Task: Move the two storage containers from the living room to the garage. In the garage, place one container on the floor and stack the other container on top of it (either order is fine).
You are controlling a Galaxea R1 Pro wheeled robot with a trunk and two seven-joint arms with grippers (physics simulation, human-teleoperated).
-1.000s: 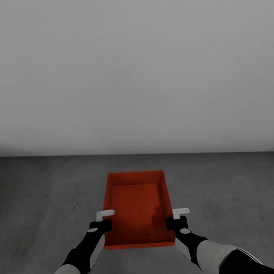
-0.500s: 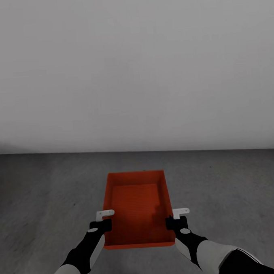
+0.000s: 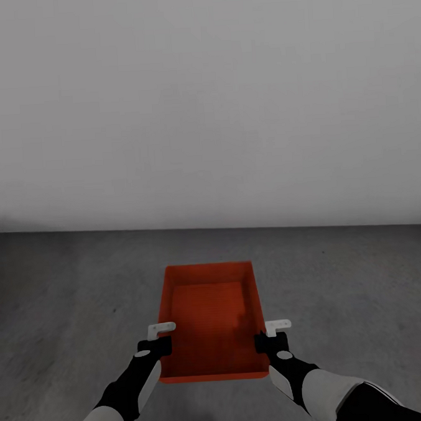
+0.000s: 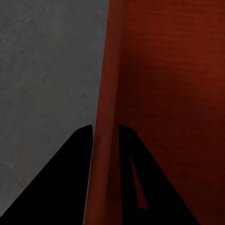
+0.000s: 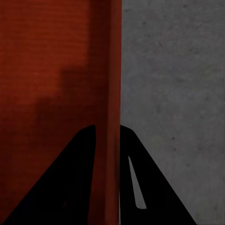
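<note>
Head view shows an orange-red storage container (image 3: 211,322) held level between both arms above the dark grey concrete floor (image 3: 66,294). Left gripper (image 3: 157,339) pinches its left wall, right gripper (image 3: 272,335) its right wall. Ahead, close by, stands a plain white wall (image 3: 203,99).

No readable text anywhere.

The orange-red storage container (image 3: 211,319), the grey concrete floor (image 3: 66,294) and the plain white wall (image 3: 203,99) carry no letters, numbers, labels, brand marks or signs in any of the 3 views.
</note>
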